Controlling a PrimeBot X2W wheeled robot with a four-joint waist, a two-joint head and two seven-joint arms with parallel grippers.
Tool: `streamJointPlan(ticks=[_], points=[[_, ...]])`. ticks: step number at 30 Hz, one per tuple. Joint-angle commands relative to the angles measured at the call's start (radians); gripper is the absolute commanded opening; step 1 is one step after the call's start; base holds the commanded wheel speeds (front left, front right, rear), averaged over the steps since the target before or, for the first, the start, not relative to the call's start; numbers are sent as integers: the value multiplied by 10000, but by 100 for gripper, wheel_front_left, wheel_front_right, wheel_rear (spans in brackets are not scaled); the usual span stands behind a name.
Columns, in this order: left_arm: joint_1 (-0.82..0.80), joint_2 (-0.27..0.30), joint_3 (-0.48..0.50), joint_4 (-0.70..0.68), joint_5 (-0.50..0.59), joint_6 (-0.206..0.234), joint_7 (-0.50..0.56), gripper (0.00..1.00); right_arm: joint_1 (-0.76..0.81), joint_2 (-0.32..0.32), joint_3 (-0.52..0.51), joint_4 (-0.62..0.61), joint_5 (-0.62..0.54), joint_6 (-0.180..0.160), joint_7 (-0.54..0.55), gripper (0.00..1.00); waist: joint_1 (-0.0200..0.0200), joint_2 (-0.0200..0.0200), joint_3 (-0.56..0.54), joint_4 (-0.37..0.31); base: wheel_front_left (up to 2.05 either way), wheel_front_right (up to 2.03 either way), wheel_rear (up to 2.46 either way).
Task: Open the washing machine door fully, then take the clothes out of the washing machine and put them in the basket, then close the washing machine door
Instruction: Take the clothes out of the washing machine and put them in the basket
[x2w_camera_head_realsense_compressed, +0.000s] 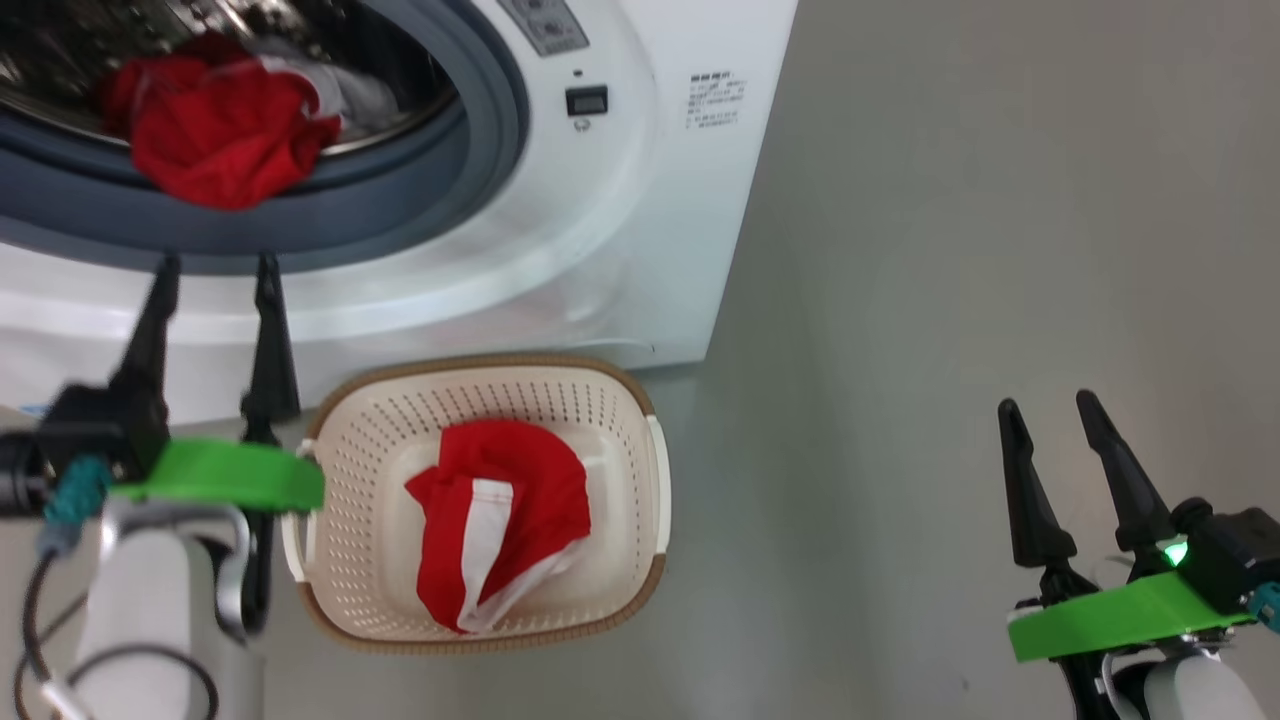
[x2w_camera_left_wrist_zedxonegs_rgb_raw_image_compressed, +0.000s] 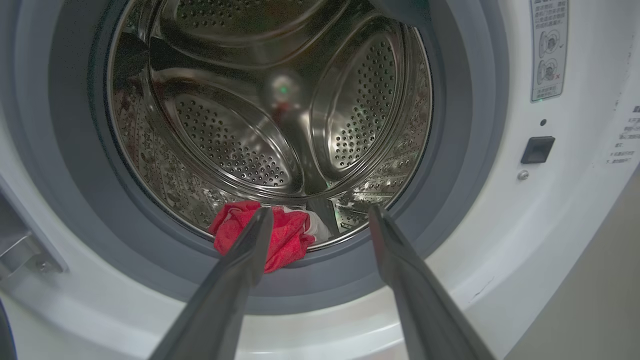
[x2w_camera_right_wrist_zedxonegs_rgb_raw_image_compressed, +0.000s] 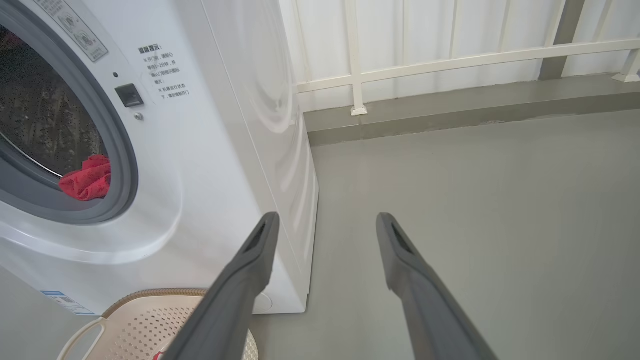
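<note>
Our left claw (x2w_camera_head_realsense_compressed: 217, 262) and right claw (x2w_camera_head_realsense_compressed: 1045, 402) are wide open, holding nothing; red clothes (x2w_camera_head_realsense_compressed: 215, 140) lie in the washer (x2w_camera_head_realsense_compressed: 620, 200) and basket (x2w_camera_head_realsense_compressed: 490, 362)

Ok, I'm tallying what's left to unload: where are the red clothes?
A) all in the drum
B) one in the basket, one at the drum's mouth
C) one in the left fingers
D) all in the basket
B: one red garment lies in the basket, another red garment at the washing machine's mouth.

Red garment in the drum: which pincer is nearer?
Left. The left pincer sits just short of the red garment, aimed at it; the right pincer is far off, over floor.
</note>
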Motion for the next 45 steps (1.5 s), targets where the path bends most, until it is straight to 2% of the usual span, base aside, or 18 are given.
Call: streamJointPlan(ticks=[1, 9, 19, 25, 28, 45], points=[[-906, 385, 346, 155, 173, -43, -49, 100, -406, -29, 289, -274, 47, 48, -65, 100, 0, -1, 1015, -136, 0, 0, 0], [-3253, 957, 373, 1918, 490, 40, -49, 100, -993, -22, 590, -309, 251, 48, -65, 100, 0, -1, 1970, -432, 0, 0, 0], [-5277, 1609, 21, 3942, 842, 201, -49, 100, -1199, -21, 769, -208, 372, 48, -65, 100, 0, -1, 2802, -574, 0, 0, 0], [-6139, 1999, -159, 4817, 1035, 586, -49, 100, -1391, -21, 889, -280, 375, 48, -65, 100, 0, -1, 3189, -669, 0, 0, 0], [-6500, 2220, -263, 5116, 1179, 924, -49, 100, -1486, -21, 970, -324, 362, 48, -65, 100, 0, -1, 3351, -738, 0, 0, 0], [-7577, 3067, -1004, 6393, 1371, 1188, -49, 100, -1719, -20, 1242, -470, 303, 48, -65, 100, 0, -1, 4012, -1087, 0, 0, 0]])
